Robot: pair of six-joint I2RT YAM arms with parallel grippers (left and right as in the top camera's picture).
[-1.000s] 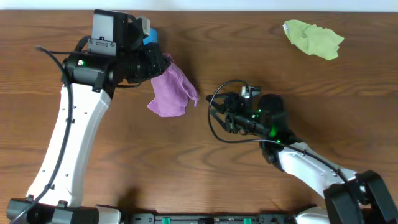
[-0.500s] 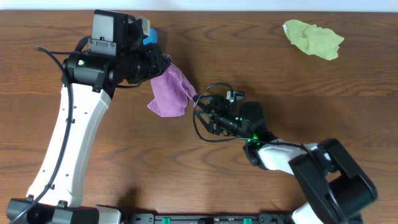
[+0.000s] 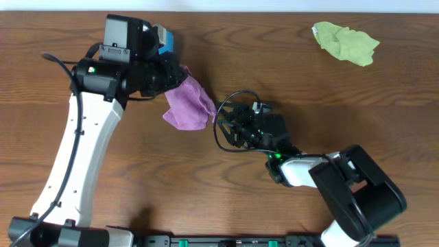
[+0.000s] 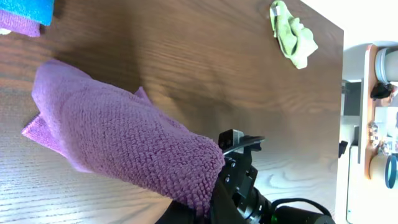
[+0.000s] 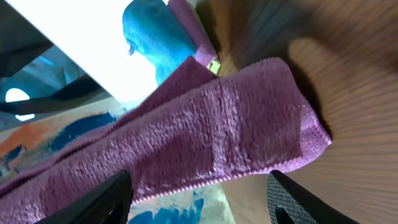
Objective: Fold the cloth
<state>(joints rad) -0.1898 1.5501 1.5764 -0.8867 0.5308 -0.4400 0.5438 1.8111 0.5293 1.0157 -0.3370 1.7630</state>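
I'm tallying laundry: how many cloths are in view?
4: the purple cloth held by the left claw, a lime-green cloth far right, a blue cloth behind that claw, a second purple cloth edge beside it. More may be hidden.

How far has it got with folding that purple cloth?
Done: no fold shows yet; the cloth is bunched, not flat. In hand: the left gripper holds it up by one end, and the right gripper, open, sits close to its free edge. To do, probably: grip that edge, spread the cloth, fold it and lay it down.
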